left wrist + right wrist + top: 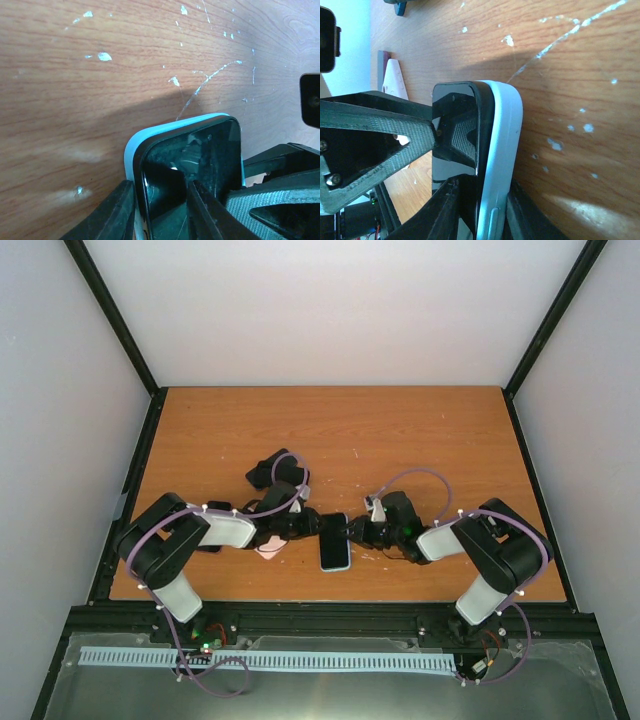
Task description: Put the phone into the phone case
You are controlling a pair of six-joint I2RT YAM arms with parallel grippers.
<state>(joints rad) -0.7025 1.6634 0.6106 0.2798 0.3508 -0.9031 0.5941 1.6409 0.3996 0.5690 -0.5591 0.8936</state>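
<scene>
- Just left of the phone point(335, 540), a pale pink-and-white flat piece point(270, 548) is seen on the table point(420, 440), partly covered by the left arm.
- Behind the phone, the wood is marked by white scratches point(210, 80) and flecks, and a shadow is cast there.
- A light-blue case point(502, 140) is laid against the back of the phone; whether the phone is fully seated in it cannot be told.
- The phone's left edge is taken up by the left gripper point(303, 526) and its right edge by the right gripper point(358, 531), so both edges are partly blocked.
- In the left wrist view, the left fingers point(117, 215) are drawn in narrow on phone and case together, one outside the blue rim and one on the dark glass.
- In the right wrist view, the right fingers point(525, 222) are likewise clamped narrow across both.
- The right wrist view shows the side profile: the phone's black edge is seen beside the blue one, with a left fingertip pressed on the glass.
- From above, only a dark slab with a pale rim is seen; whether it is lifted off the wood cannot be told.
</scene>
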